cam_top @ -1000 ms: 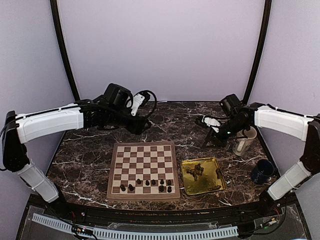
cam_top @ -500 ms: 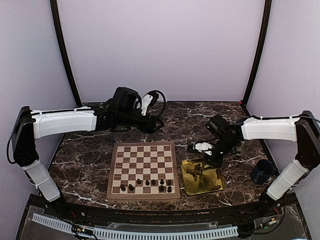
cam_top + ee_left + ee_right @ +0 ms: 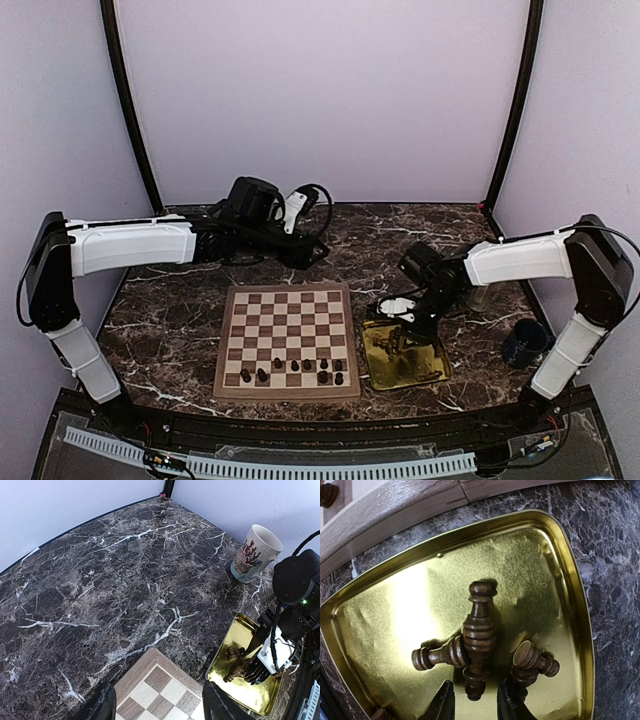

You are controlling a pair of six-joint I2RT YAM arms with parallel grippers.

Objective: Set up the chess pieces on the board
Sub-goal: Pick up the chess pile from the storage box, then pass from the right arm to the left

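While several chess pieces (image 3: 300, 368) stand along the 6 o'clock edge of the board (image 3: 288, 310) overhead, the right gripper (image 3: 408, 318) hangs over the gold tray (image 3: 437, 377) at 3 o'clock, nearer than the left gripper (image 3: 305, 255). Left wrist: its jaws gape empty; the mug (image 3: 255, 550) shows a red sprig, no lettering. Right wrist: half-open jaws straddle the 6 o'clock end of a tall piece (image 3: 479, 630), axis 12-to-6, gripping nothing.

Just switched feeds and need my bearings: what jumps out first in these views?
The shiny gold tray right of the board, with brown chess pieces lying in a heap, stands out most. The right gripper hangs low over it, jaws open either side of the largest piece. On the board, a ragged cluster of dark pieces sits along the near rows only.
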